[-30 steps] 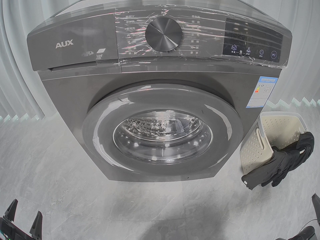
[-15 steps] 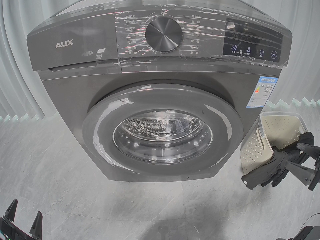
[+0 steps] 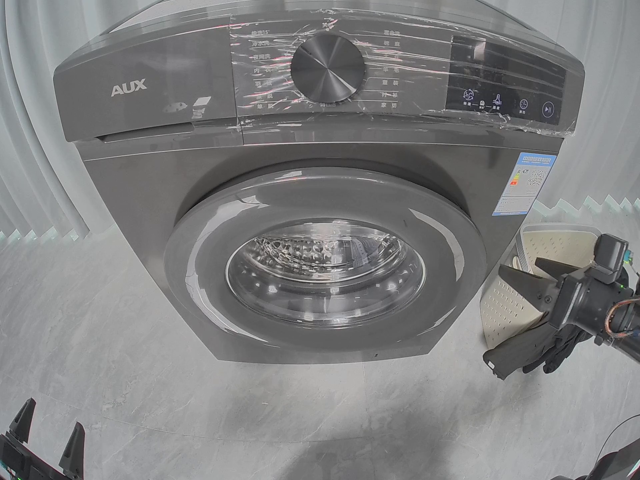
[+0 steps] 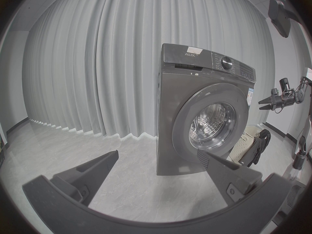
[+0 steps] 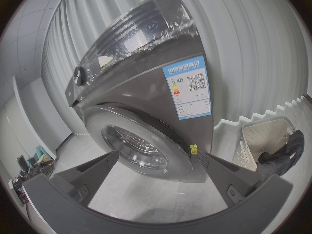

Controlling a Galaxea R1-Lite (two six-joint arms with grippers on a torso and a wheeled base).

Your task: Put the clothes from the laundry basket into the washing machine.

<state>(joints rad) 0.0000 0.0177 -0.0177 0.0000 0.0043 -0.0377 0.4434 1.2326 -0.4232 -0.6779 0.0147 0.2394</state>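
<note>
Head view: your right gripper (image 3: 519, 265) hangs wide open above the laundry basket (image 3: 561, 231), which stands on the floor by the washing machine's (image 3: 153, 181) right front corner, with black clothes (image 3: 527, 351) draped over its rim within reach

Left wrist view: your left gripper (image 4: 157, 152) is spread wide, low and well away

Right wrist view: the door (image 5: 136, 143) is shut, so it likely needs opening first

On washing machine (image 3: 320, 188): white logo (image 3: 129, 88) at left; tiny captions around dial (image 3: 327, 68), unreadable; blue energy label (image 3: 524, 183) with QR code, right.
</note>
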